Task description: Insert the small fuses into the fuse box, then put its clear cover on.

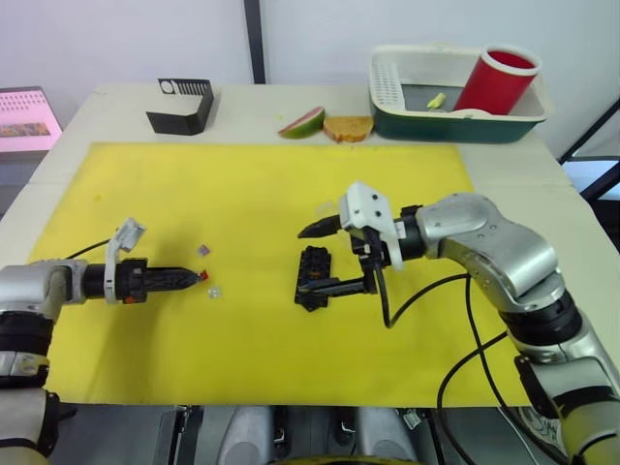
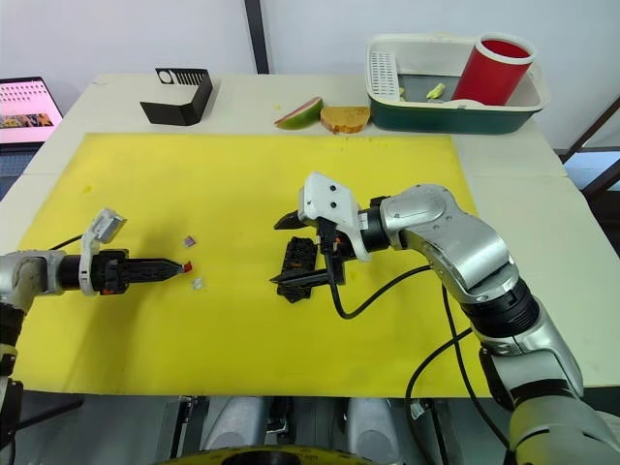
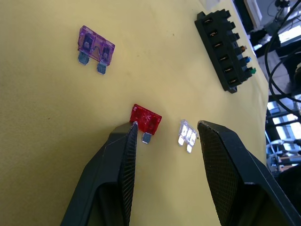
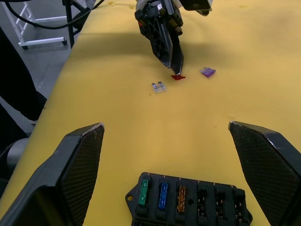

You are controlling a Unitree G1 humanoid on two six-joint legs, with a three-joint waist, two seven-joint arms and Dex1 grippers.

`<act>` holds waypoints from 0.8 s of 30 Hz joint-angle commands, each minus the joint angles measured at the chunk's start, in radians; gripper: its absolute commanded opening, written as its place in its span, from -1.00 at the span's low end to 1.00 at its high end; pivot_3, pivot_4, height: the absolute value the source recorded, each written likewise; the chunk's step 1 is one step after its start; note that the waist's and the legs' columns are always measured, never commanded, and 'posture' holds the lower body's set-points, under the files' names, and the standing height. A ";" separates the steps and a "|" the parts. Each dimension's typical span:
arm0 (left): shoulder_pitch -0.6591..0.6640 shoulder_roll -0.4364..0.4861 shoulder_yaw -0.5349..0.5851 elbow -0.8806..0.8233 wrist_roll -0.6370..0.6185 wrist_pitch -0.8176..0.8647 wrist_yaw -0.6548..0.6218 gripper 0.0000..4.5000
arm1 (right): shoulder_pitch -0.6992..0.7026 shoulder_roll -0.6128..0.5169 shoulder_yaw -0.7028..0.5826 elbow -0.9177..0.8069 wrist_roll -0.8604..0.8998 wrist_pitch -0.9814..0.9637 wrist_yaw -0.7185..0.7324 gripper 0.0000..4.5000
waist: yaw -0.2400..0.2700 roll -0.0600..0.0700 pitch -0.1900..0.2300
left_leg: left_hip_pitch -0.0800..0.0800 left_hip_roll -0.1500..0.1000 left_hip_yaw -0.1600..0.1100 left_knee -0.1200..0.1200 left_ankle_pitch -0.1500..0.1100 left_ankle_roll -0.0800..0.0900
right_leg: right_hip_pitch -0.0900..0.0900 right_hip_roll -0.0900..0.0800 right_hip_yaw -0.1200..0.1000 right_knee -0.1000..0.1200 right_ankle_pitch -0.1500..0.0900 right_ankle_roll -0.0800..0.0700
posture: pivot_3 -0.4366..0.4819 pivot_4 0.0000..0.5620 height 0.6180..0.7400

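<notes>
Currently the left gripper (image 3: 164, 136), fingers spread and empty, touches the red fuse (image 3: 146, 118), far nearer than the open right gripper (image 1: 325, 257).

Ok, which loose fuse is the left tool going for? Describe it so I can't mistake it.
On the yellow mat, left of the fuse box, three loose fuses lie by the open left tool. It's the red fuse touching one finger, between the purple fuse and the clear fuse.
</notes>
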 commanded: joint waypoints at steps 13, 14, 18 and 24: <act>-0.022 -0.029 -0.004 0.057 0.005 0.047 0.005 -0.04 | -0.015 0.001 -0.001 -0.024 -0.011 -0.006 -0.006 1.00 | -0.002 0.000 0.000 | 0.000 0.000 0.000 0.001 0.000 0.000 | 0.000 0.000 0.000 0.001 0.000 0.000 | -0.05 -0.47 1.00; -0.017 -0.029 -0.008 0.049 0.005 0.049 0.002 -0.04 | -0.015 0.001 0.000 -0.024 -0.012 -0.006 -0.006 1.00 | -0.002 0.000 0.000 | 0.001 0.000 0.000 0.001 0.000 0.000 | 0.000 0.000 0.000 0.001 0.000 0.000 | -0.05 -0.47 1.00; 0.001 -0.027 -0.018 0.030 0.008 0.051 -0.009 -0.04 | -0.014 -0.002 0.000 -0.025 -0.013 -0.006 -0.008 1.00 | -0.002 0.000 0.000 | 0.001 0.000 0.000 0.001 0.000 0.000 | 0.000 0.000 0.000 0.001 0.000 0.000 | -0.05 -0.47 1.00; 0.016 -0.024 -0.022 0.033 0.023 0.035 -0.001 -0.04 | -0.015 -0.002 0.000 -0.024 -0.015 -0.006 -0.011 1.00 | -0.002 0.000 0.000 | 0.001 0.000 0.000 0.001 0.000 0.000 | 0.000 0.000 0.000 0.001 0.000 0.000 | -0.05 -0.47 1.00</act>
